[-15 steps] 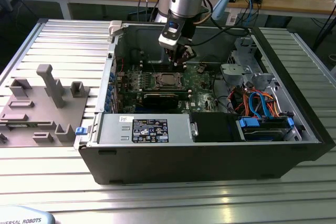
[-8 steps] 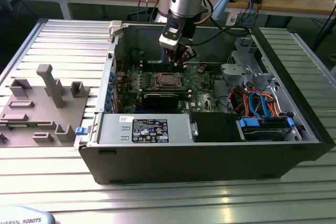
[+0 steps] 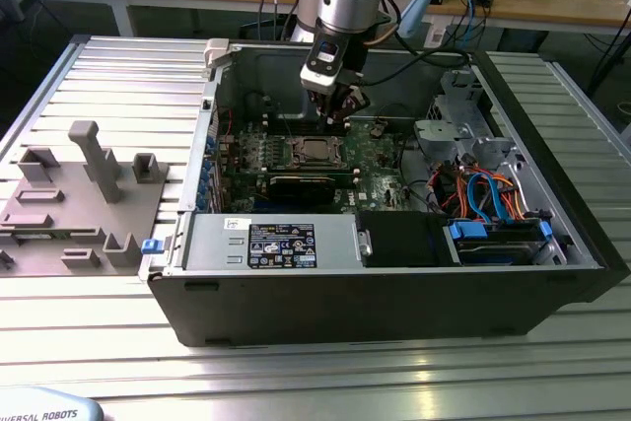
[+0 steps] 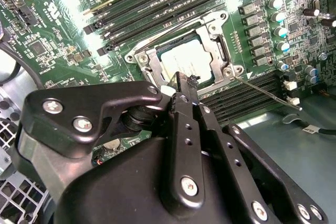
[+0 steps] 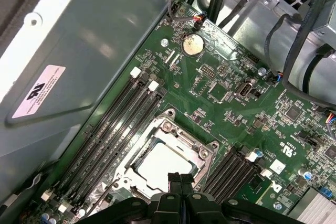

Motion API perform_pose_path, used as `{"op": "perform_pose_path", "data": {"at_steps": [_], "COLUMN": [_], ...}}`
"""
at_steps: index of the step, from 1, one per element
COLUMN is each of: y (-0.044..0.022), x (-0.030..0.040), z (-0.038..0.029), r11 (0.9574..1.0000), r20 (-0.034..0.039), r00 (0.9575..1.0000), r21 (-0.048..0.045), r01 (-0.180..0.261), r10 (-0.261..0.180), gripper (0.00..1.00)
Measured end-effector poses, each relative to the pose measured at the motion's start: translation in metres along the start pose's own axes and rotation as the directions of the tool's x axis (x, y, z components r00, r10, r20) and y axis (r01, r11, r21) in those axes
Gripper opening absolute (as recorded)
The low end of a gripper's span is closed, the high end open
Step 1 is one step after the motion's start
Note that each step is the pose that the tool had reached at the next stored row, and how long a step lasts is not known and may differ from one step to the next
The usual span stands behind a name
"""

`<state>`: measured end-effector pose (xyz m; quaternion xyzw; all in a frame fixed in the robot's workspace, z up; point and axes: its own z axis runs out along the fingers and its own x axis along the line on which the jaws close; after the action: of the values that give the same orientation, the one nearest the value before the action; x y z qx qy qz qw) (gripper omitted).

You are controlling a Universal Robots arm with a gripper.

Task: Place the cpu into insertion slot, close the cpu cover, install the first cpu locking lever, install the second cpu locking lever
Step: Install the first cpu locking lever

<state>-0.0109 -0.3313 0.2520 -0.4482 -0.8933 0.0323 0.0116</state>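
Fingers (image 4: 185,85) pressed together on nothing hover at the edge of the cpu cover (image 4: 151,66), the cpu (image 4: 184,59) under it, and we fear slipping off its thin lever (image 4: 265,94) onto the board (image 4: 63,35).

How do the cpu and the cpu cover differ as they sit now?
The cpu is a plain solid square; the cpu cover is an open frame with a window. The cpu lies inside that window; the cpu cover rims it. Both are silver metal and lie flat.
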Motion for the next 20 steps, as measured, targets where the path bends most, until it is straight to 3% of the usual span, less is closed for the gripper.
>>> {"op": "perform_pose_path", "data": {"at_steps": [20], "y": [0.0], "x": [0.0], "z": [0.0], "r11": [0.9991], "r20": [0.0029], "r00": [0.9991], "r21": [-0.0003], "r01": [0.042], "r10": [-0.042], "gripper": [0.11]}}
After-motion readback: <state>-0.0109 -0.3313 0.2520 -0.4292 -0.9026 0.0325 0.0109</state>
